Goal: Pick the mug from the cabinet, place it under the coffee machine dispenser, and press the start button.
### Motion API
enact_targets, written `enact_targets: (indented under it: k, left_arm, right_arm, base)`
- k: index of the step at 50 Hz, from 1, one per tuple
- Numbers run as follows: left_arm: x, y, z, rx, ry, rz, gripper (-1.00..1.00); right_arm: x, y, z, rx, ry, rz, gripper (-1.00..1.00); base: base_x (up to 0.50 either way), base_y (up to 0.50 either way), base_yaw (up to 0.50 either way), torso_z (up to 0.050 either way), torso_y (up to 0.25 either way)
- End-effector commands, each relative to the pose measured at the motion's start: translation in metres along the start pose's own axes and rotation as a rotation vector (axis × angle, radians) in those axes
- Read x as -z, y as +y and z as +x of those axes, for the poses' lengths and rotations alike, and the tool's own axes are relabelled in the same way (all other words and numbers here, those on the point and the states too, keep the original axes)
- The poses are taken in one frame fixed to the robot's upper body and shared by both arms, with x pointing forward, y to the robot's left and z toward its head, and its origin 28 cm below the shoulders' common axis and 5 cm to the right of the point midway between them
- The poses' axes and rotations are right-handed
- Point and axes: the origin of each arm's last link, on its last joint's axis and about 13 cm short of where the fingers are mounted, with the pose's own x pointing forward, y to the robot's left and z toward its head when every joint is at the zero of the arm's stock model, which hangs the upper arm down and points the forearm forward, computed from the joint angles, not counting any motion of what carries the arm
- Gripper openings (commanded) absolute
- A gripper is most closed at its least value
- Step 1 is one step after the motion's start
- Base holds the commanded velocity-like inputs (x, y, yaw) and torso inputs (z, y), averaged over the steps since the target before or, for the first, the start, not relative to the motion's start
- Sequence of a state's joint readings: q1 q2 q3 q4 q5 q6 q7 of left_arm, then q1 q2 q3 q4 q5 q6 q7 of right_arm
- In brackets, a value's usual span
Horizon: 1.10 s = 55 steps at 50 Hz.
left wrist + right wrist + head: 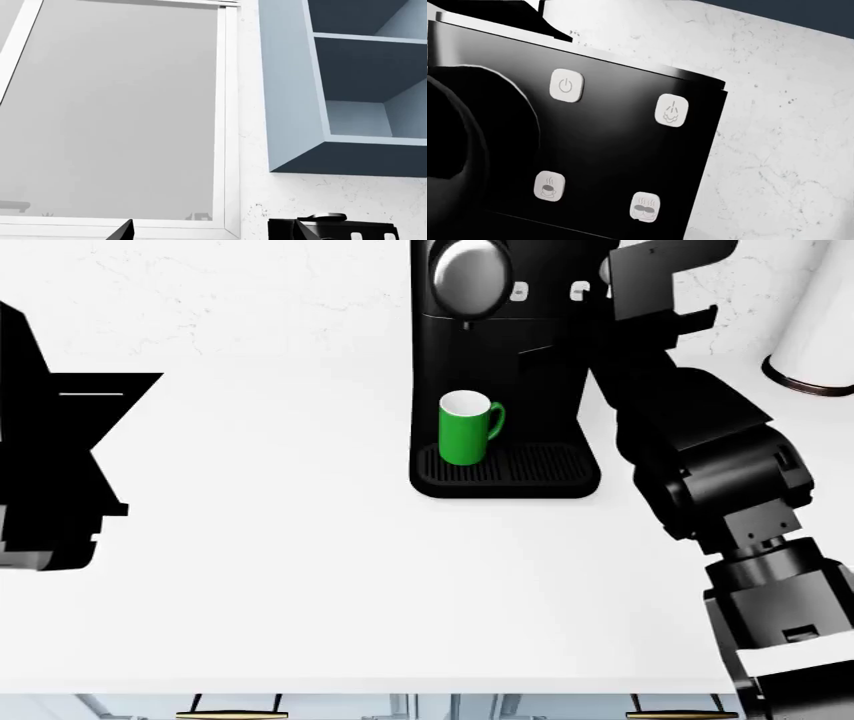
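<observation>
The left arm (54, 460) hangs over the white table (267, 570) at far left, its end effector's opening not discernible; the green mug (466, 429) stands upright on the ribbed drip tray (534, 465) — directly beneath the silver dispenser (470, 274); the right end effector (641, 280) sits close to the machine's white buttons (566, 86), jaw state unclear.

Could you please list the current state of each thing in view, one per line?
mug: upright, empty, on the drip tray below the dispenser.
cabinet: open-fronted, visible shelves bare.
power button: untouched.
right claw: by the machine's front, tips hidden.
left claw: at far left, opening unclear.
</observation>
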State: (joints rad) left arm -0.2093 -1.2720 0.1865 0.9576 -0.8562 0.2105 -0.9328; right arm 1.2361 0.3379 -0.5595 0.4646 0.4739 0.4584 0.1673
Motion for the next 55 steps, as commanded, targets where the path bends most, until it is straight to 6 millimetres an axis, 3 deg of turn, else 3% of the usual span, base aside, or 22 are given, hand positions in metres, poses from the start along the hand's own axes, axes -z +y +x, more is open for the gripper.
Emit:
enact_targets:
  k: [1, 55]
  left_arm:
    - [-0.001, 0.000, -0.001, -0.002, 0.000, 0.001, 1.00]
    - [0.001, 0.000, -0.001, -0.004, 0.002, 0.004, 1.00]
  right_arm:
    - [0.002, 0.000, 0.004, 0.007, 0.014, -0.006, -1.00]
    - [0.000, -0.005, 0.018, 0.012, 0.023, 0.001, -1.00]
  base:
    - [0.00, 0.00, 0.00, 0.000, 0.000]
    - [0.00, 0.00, 0.00, 0.000, 0.000]
